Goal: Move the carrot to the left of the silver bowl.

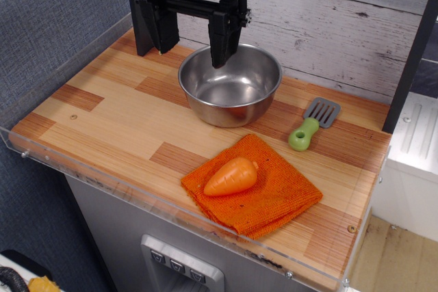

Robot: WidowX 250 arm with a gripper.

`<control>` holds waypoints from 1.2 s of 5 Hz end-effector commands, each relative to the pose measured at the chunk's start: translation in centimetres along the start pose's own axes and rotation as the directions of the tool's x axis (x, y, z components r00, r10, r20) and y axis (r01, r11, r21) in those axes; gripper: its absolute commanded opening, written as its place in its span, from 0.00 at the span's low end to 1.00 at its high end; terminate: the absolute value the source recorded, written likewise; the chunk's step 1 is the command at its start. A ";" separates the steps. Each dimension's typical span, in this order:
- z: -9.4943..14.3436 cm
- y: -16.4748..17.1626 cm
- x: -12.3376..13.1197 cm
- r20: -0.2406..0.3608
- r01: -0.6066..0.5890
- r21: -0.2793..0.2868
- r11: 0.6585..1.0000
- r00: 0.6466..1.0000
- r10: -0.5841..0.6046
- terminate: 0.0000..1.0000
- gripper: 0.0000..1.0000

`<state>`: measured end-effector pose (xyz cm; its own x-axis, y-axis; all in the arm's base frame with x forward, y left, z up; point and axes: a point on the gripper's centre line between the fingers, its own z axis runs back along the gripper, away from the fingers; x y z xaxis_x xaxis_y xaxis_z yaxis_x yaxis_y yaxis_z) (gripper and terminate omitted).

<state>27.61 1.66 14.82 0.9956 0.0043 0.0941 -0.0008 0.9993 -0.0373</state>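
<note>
The orange toy carrot [232, 176] lies on its side on a folded orange knitted cloth [253, 189] near the front of the wooden counter. The silver bowl [230, 85] stands upright behind it, in the middle of the counter, and looks empty. My black gripper [191, 40] hangs at the back, above the bowl's far left rim. Its two fingers [222, 39] are wide apart and hold nothing. The gripper is well away from the carrot.
A grey spatula with a green handle [313, 125] lies right of the bowl. A clear plastic lip [137, 196] runs along the counter's front and left edges. A plank wall stands behind. Bare wood [102, 111] lies left of the bowl.
</note>
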 end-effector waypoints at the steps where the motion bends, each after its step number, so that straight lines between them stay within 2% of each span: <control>1: 0.0 0.0 0.0 0.000 0.000 0.000 1.000 1.000 0.000 0.00 1.00; 2: -1.6 -1.8 -0.6 -0.021 0.063 0.010 0.998 0.998 -0.063 0.00 1.00; 3: -3.6 -3.4 -1.1 -0.029 0.103 0.055 0.993 0.994 -0.101 0.00 1.00; 4: -6.1 -4.0 -1.5 -0.038 0.100 0.074 0.992 0.995 -0.097 0.00 1.00; 5: -9.3 -3.7 -1.8 -0.073 0.097 0.086 0.992 0.993 -0.090 0.00 1.00; 6: -11.8 -4.0 -1.8 -0.093 0.131 0.047 0.990 0.988 -0.126 0.00 1.00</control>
<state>26.59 -2.96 2.19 0.9921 -0.1221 -0.0306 0.1226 0.9923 0.0174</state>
